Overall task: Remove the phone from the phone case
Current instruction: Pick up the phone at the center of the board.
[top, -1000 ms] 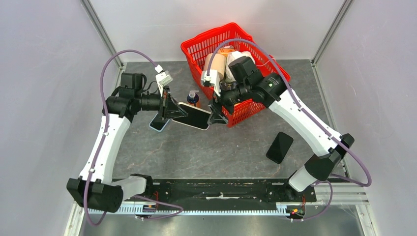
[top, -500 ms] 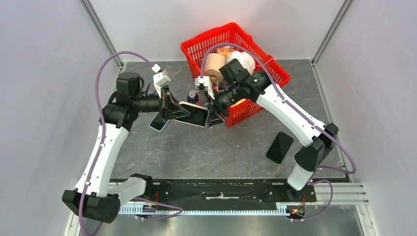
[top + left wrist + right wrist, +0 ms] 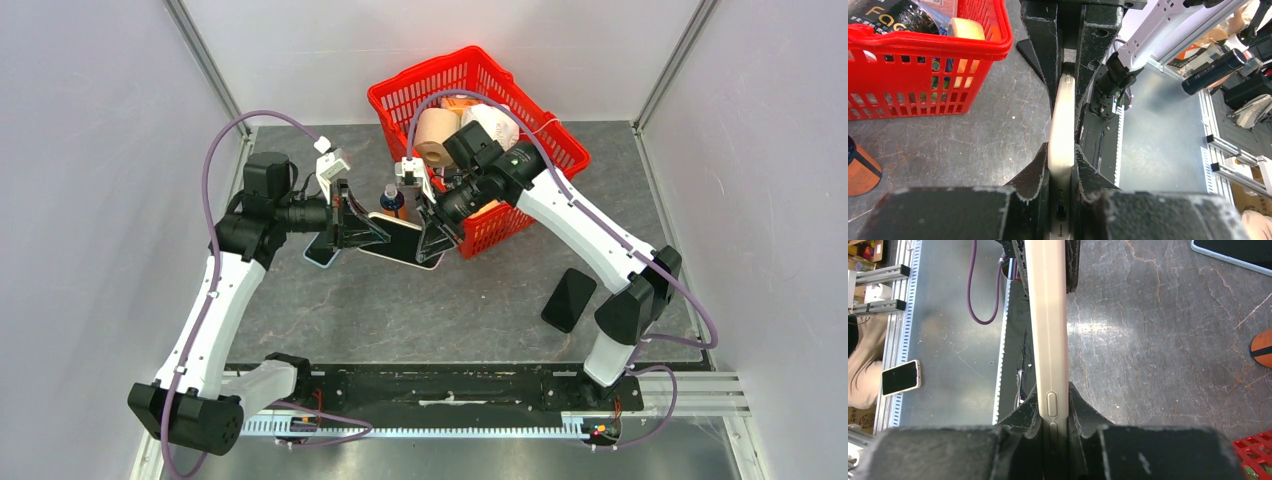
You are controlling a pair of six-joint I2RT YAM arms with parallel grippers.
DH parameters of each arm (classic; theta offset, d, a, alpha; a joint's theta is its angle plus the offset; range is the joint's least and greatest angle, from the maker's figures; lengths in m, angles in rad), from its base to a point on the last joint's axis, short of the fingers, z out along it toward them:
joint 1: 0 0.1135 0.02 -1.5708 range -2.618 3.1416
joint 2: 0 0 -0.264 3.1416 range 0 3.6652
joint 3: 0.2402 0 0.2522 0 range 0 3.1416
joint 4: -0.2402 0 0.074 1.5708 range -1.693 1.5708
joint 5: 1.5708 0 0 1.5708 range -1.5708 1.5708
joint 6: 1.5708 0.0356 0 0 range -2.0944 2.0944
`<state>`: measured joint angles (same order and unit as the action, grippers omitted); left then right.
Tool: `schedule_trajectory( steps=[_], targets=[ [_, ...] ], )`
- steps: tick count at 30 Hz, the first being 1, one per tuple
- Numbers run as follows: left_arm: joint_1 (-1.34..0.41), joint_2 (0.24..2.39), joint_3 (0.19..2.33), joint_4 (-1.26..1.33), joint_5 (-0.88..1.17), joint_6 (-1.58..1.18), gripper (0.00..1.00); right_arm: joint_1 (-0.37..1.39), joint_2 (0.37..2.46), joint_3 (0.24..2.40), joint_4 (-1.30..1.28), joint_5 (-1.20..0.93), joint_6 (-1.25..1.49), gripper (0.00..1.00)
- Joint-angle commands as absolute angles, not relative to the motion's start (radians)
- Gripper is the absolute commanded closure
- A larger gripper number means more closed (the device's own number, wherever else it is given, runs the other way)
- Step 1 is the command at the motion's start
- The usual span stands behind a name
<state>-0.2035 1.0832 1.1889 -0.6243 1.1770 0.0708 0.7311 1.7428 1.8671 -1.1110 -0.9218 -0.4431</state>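
Phone (image 3: 400,240) in cream case (image 3: 1048,315), pinched at opposite ends by closed left gripper (image 3: 362,231) and right gripper (image 3: 432,241), apparently aloft

- Open table (image 3: 440,310) is left in front of the held phone case (image 3: 400,240), between the two arms.
- Behind the case, passage is blocked by the red basket (image 3: 430,68) and a small bottle (image 3: 392,200).
- Table at its left is taken by a flat phone (image 3: 322,256); a black phone (image 3: 568,300) is seen well apart, right.

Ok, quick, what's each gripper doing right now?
Left gripper: closed on the cased phone.
Right gripper: closed on the same phone's other end.
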Motion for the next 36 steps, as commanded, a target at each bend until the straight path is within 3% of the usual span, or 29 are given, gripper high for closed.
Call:
schedule_trajectory(
  steps=[1, 2, 5, 6, 7, 13, 19, 32, 36],
  targets=[
    [-0.206, 1.074, 1.196, -0.557, 1.063, 0.033, 0.79, 0.737, 1.712, 1.895, -1.098, -0.891, -0.419, 1.0],
    [-0.206, 1.077, 1.2, -0.555, 1.048, 0.023, 0.73, 0.737, 1.707, 1.893, -1.097, -0.873, -0.423, 1.0],
    [-0.204, 1.095, 1.221, -0.555, 1.015, -0.027, 0.4, 0.737, 1.684, 1.888, -1.083, -0.82, -0.422, 1.0],
    [-0.204, 1.102, 1.23, -0.555, 1.009, -0.041, 0.22, 0.737, 1.675, 1.885, -1.078, -0.802, -0.421, 1.0],
    [-0.204, 1.111, 1.24, -0.555, 1.005, -0.057, 0.16, 0.738, 1.669, 1.884, -1.072, -0.788, -0.417, 1.0],
    [-0.204, 1.163, 1.255, -0.519, 1.057, -0.141, 0.14, 0.738, 1.653, 1.873, -1.07, -0.762, -0.42, 1.0],
    [-0.204, 1.173, 1.229, -0.438, 1.098, -0.233, 0.25, 0.738, 1.641, 1.846, -1.07, -0.749, -0.439, 1.0],
    [-0.204, 1.18, 1.223, -0.458, 1.113, -0.206, 0.31, 0.738, 1.634, 1.83, -1.072, -0.717, -0.442, 1.0],
    [-0.204, 1.184, 1.218, -0.459, 1.114, -0.21, 0.39, 0.738, 1.634, 1.827, -1.071, -0.707, -0.439, 1.0]
  ],
)
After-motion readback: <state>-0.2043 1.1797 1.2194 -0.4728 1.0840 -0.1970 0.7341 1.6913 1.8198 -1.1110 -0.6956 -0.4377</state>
